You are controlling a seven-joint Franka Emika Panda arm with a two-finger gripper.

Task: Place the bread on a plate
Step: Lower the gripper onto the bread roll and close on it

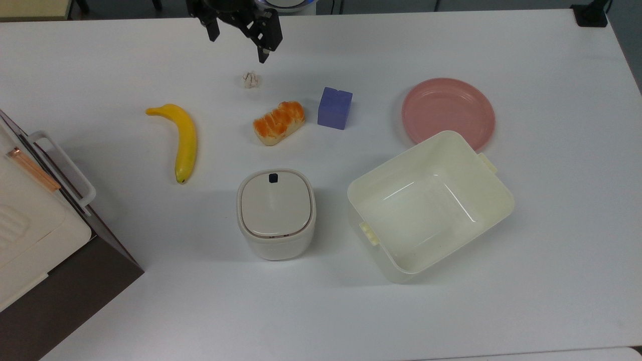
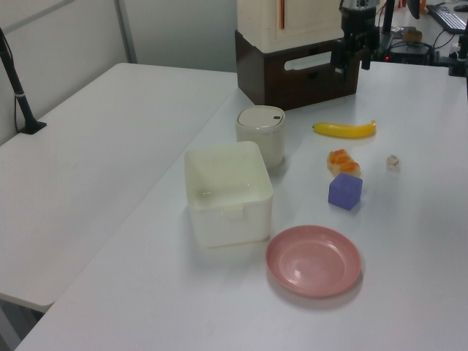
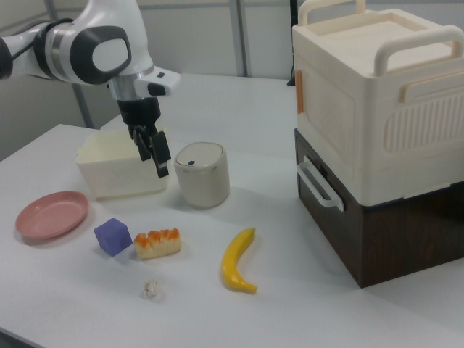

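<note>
White table [image 1: 551, 250] with the bread [image 1: 279, 123] as landmark: the gripper [image 1: 238, 42] hangs above the table's far edge in the top view, fingers spread wide and empty. Bread lies just beside a blue cube [image 1: 334, 108], between it and a banana [image 1: 179, 139]; pink plate [image 1: 448, 111] sits beyond the cube, well apart from the loaf, touching a cream tub [image 1: 430, 205]

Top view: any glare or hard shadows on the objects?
Top view: bright streaks of glare inside the large cream rectangular tub, and soft shadows beside the white lidded bin. Left view: faint sheen on the round pink plate.
</note>
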